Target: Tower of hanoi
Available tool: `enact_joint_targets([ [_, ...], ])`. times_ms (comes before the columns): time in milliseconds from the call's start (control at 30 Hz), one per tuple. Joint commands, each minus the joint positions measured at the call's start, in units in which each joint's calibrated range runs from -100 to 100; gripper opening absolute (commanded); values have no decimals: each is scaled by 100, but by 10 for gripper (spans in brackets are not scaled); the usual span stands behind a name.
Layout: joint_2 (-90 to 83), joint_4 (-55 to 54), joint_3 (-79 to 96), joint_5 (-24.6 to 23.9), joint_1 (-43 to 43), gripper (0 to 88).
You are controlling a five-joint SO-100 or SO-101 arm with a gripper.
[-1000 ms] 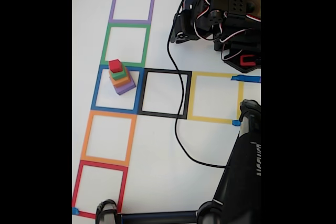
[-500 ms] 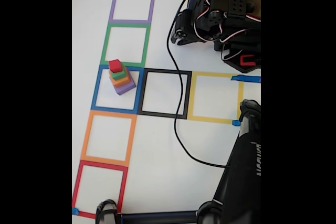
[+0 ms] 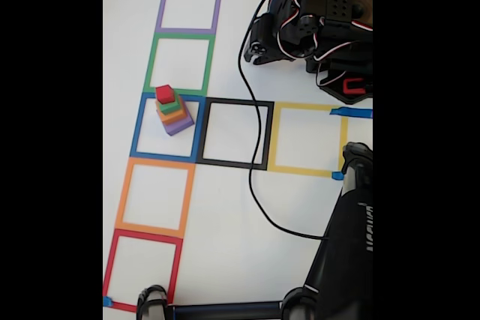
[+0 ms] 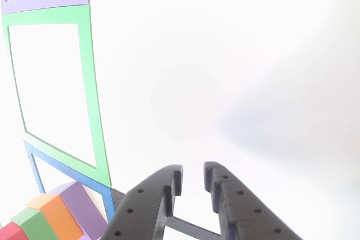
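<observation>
fixed view: arm (image 3: 300,28) shifted slightly since a second ago, folded far right of the untouched tower of hanoi (image 3: 172,110) in the blue tape square (image 3: 139,129); no disc moved yet. other view: fingers (image 4: 192,181) narrowly parted, empty, over white tabletop (image 4: 253,54); tower lower left, green square (image 4: 90,94) above it.

In the fixed view the arm (image 3: 315,31) sits folded at the upper right, black with white and red wires looped over its joints. In the other view the pincer (image 4: 193,175) reaches in from the bottom edge, its two black perforated fingers (image 4: 152,203) parted by a narrow gap, holding nothing.
</observation>
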Motion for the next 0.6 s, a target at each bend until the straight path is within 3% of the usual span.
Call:
enact_joint_targets([
  [0, -68, 100, -23, -98, 19, 2],
  [567, -68, 92, -23, -115, 67, 2],
])
